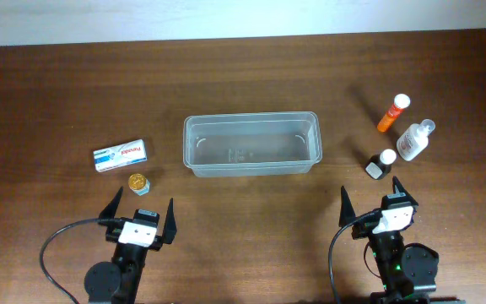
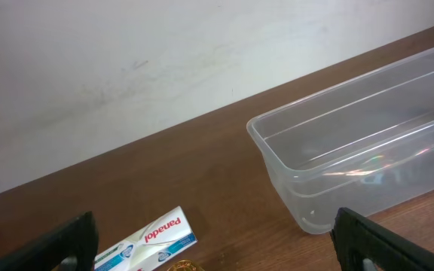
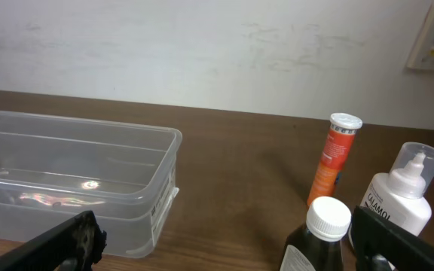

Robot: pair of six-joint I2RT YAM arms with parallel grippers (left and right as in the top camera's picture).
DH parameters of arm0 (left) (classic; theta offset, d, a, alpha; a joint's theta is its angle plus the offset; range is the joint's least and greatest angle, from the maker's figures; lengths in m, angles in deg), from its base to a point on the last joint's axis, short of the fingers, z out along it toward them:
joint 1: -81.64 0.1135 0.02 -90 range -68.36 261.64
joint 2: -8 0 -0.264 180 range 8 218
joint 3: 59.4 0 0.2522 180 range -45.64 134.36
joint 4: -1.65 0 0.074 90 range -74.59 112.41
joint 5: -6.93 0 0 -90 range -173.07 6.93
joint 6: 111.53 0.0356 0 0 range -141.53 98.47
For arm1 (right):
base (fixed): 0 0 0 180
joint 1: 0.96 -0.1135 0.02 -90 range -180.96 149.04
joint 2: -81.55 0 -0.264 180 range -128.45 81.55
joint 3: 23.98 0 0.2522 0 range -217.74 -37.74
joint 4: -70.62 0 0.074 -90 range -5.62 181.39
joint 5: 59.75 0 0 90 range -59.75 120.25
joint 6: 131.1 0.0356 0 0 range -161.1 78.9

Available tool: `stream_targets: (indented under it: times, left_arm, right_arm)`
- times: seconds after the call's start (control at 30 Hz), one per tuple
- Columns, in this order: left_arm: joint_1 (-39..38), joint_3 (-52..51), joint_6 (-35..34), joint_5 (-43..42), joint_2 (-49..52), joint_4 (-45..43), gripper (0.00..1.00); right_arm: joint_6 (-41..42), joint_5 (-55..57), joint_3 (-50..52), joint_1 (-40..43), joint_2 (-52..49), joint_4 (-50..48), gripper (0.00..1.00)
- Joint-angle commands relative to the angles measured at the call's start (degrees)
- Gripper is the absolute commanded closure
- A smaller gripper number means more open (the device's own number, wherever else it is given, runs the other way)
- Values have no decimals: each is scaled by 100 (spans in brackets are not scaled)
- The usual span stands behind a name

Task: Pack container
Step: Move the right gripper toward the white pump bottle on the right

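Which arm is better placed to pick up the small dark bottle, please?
Right. The dark bottle stands just ahead of the open right hand; the left hand sits across the container, by the white box.

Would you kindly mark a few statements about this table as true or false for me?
1. The clear plastic rectangular container holds nothing. True.
2. The white-and-blue cardboard box lies inside the container. False: it lies on the brown wooden table, to the container's left.
3. The orange tube with a white cap is to the right of the container. True.
4. The left hand grips the dark bottle with a white cap. False: the left hand is open and empty; the bottle stands just ahead of the open right hand.
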State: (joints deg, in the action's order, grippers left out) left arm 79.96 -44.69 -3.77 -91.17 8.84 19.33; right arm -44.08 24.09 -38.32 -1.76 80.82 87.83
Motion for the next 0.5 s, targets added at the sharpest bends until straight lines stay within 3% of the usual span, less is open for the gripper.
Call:
stream_targets:
  times: [0.0,0.2,0.47]
  left_arm:
    - [35,-42,-17,42,-55,2,1]
    - [35,-44,-20,42,-55,2,1]
    - [35,-44,-17,42,-55,2,1]
  right_arm:
    - [175,-96,-42,-33,52,-72,2]
    - [350,-74,-883,-31,-295,186,2]
    - [345,-74,-3150,-31,-2577,1510,2]
